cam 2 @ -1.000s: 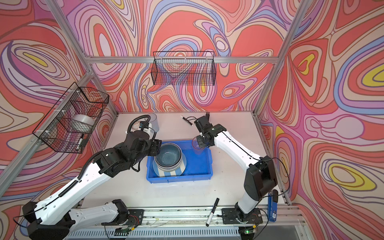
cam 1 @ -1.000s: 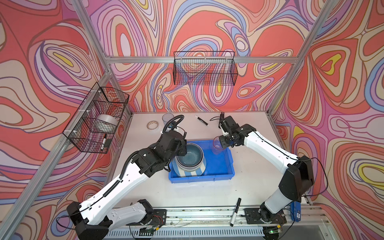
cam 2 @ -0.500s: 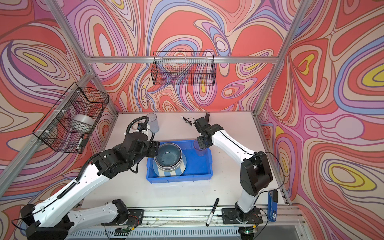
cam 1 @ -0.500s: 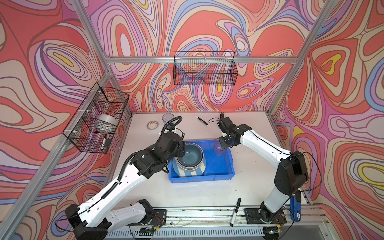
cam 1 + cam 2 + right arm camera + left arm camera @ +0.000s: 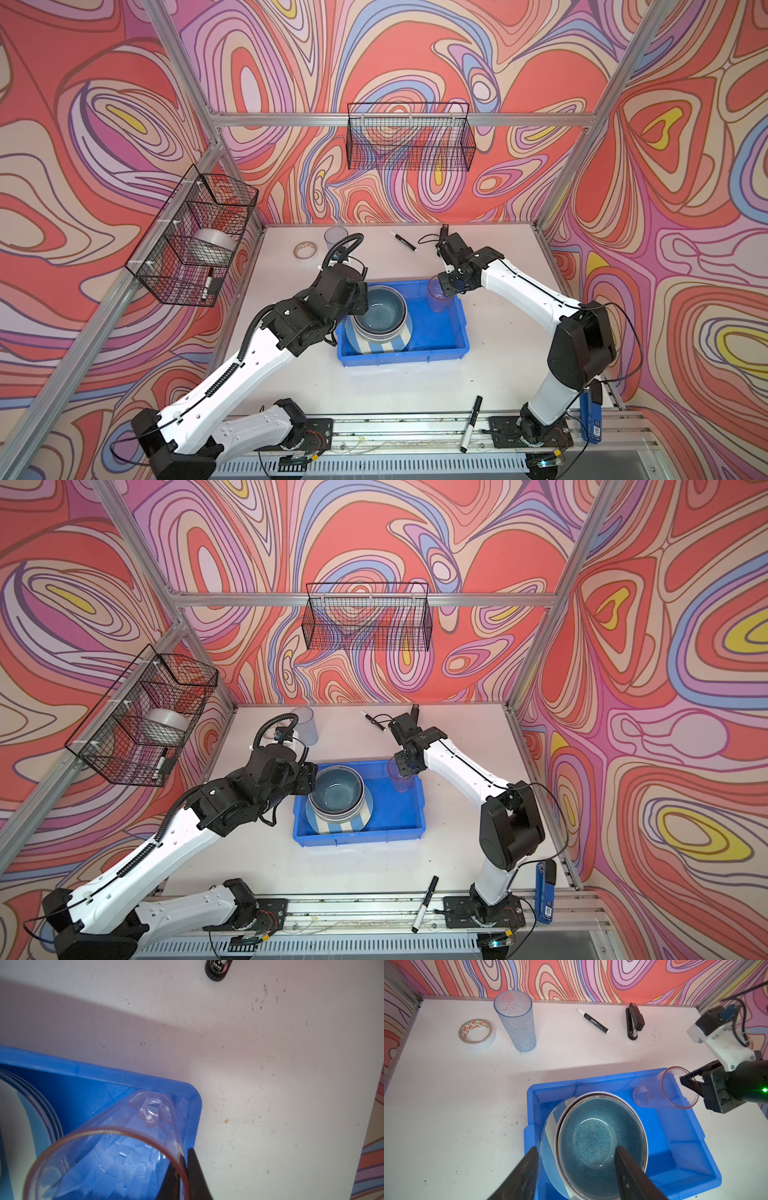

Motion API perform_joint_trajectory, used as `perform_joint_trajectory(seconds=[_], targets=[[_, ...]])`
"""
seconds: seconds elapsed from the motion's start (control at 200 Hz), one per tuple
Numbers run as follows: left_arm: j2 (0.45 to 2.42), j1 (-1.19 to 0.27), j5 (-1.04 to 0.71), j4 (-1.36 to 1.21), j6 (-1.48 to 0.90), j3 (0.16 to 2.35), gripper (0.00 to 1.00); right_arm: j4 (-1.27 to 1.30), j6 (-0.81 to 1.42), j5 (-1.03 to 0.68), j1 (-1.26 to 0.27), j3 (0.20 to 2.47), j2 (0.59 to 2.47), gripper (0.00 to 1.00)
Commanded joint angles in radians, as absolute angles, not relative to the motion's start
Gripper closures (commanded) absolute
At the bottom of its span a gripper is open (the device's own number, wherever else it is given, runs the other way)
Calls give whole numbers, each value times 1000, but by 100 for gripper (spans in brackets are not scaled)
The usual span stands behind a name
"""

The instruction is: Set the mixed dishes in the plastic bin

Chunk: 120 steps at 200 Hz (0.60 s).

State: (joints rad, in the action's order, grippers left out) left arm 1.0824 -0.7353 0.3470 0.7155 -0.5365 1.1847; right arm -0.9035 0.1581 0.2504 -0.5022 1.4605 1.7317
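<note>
I am clamping my right gripper (image 5: 184,1159) on the pink tumbler (image 5: 663,1092) by its rim, leaning it in the far right corner of the blue bin (image 5: 124,1076). Releasing it tilted could topple it onto the dark blue bowl (image 5: 600,1136). My left gripper (image 5: 577,1148) is hanging apart.

I have the plastic bin (image 5: 407,358) in the middle of the worktop (image 5: 498,332). In its left half a plate (image 5: 380,347) lies under two nested bowls (image 5: 380,309). My left end effector (image 5: 576,1148) hovers above the bowls. In the bin's far right corner the tilted tumbler (image 5: 438,297) leans, its rim pinched by my right end effector (image 5: 445,286). Behind the bin, left to right, are the tape roll (image 5: 306,250), the upright tumbler (image 5: 336,237) just beside it, a marker (image 5: 403,240) and a stapler (image 5: 634,1020). A second marker (image 5: 471,424) lies at the front edge, right of centre.
</note>
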Motion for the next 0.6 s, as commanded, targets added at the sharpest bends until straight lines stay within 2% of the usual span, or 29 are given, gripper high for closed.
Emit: perform_joint_trajectory(seconds=[0.0,0.321,0.596], targets=[[1096,-720,349,728,-551,1173,39,-874,164,300,-482,1486,1748,86],[1136,-672,321,728,-535,1187,40,-886,166,302,-480,1504,1728,76],[1213,-569,257,722,-514,1235,39,-864,166,214,-480,1489,1638,55]])
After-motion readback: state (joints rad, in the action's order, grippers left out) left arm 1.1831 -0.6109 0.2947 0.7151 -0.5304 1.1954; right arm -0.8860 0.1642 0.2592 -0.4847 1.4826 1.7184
